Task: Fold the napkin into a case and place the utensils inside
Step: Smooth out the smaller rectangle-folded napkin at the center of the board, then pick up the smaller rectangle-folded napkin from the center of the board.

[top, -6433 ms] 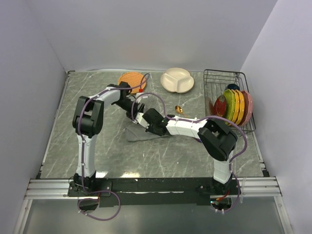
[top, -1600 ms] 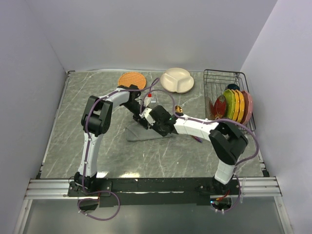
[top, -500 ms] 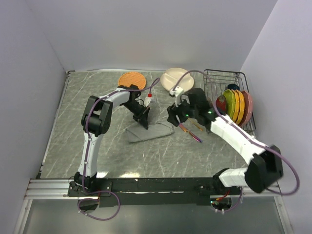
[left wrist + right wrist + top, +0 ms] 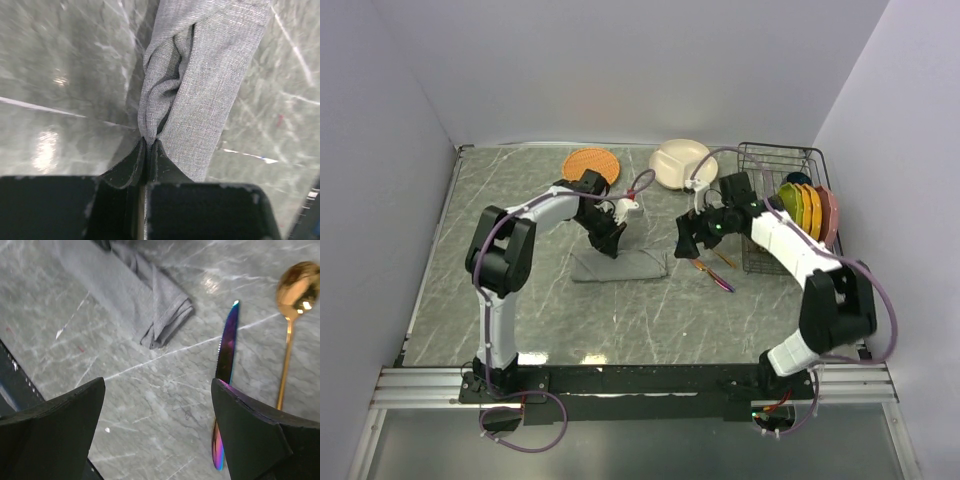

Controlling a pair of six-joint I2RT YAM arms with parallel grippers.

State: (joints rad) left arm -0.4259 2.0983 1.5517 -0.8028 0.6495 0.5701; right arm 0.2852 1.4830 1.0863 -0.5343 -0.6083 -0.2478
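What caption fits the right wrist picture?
Open right gripper above purple knife, gold spoon and folded grey napkin.

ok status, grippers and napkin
Left gripper shut on napkin edge; fold narrow, flat. Right gripper open, empty, by knife and spoon, both outside the fold. Nothing between.
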